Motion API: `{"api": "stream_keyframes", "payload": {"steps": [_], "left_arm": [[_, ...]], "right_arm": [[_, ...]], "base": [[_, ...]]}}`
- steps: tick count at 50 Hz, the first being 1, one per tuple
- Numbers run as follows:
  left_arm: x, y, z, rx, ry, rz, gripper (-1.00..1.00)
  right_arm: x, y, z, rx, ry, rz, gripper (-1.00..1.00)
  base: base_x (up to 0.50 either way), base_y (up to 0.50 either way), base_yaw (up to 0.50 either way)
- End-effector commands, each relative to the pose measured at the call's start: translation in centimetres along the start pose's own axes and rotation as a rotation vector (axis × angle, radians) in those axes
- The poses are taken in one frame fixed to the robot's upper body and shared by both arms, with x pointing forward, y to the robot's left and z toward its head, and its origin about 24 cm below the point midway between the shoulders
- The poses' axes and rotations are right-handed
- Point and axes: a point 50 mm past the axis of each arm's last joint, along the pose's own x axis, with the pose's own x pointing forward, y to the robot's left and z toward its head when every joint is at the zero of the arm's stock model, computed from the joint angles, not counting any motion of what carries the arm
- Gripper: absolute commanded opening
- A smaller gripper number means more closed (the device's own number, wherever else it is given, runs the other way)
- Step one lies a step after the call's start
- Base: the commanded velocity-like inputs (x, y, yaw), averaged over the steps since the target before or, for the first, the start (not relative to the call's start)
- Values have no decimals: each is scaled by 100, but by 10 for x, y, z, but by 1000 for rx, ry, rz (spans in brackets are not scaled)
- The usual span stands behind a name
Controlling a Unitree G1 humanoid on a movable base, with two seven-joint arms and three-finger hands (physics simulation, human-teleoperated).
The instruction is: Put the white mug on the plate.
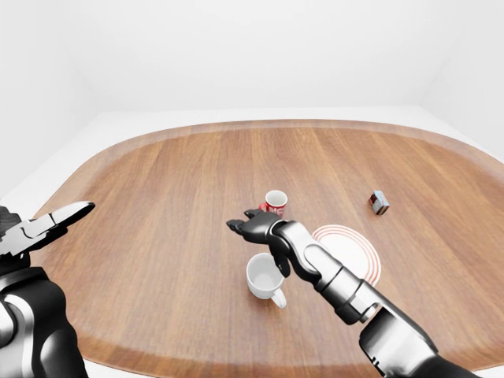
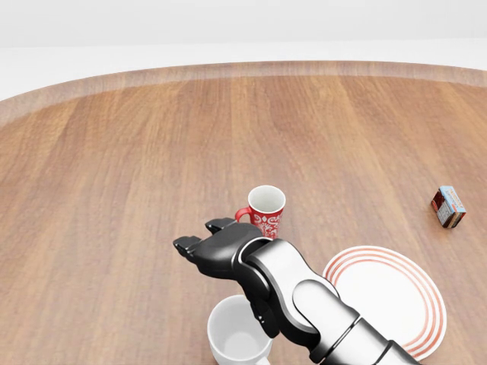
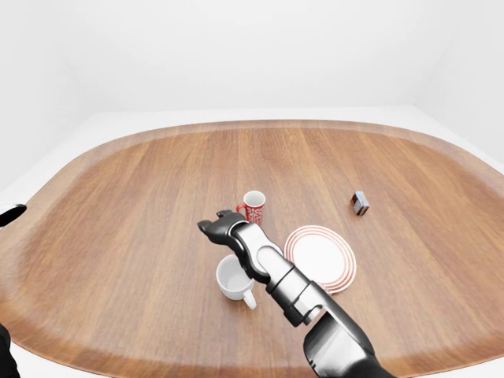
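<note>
The white mug [image 1: 264, 277] stands upright on the wooden table, its handle toward the bottom right, just left of the white plate with red rings [image 1: 361, 253]. My right hand [image 1: 242, 220] is open, fingers stretched to the left. It hovers over the mug's upper rim, between it and a red patterned mug [image 1: 276, 201], and holds nothing. In the head view my right forearm covers the white mug's [image 2: 236, 336] right side and the plate's [image 2: 392, 298] left edge. My left hand [image 1: 67, 214] is open and empty at the far left, over the table's rim.
A small red and blue box [image 1: 379, 202] lies to the upper right of the plate. The oval wooden table [image 1: 181, 181] has a raised rim. White floor and walls lie beyond it.
</note>
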Motion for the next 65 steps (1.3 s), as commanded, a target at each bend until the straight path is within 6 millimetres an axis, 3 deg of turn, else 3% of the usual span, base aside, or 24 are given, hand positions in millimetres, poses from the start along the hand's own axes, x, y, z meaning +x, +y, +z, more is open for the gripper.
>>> {"api": "stream_keyframes", "payload": {"steps": [1, 23, 65], "left_arm": [[0, 0, 0, 0, 2, 0, 100], [-2, -1, -1, 3, 3, -3, 100], [-1, -1, -3, 3, 11, -2, 100]], "right_arm": [[4, 15, 2, 21, 19, 28, 100], [11, 23, 15, 94, 69, 18, 100], [19, 52, 6, 245, 178, 98, 100]], "base": [[0, 0, 0], [0, 0, 0], [0, 0, 0]]}}
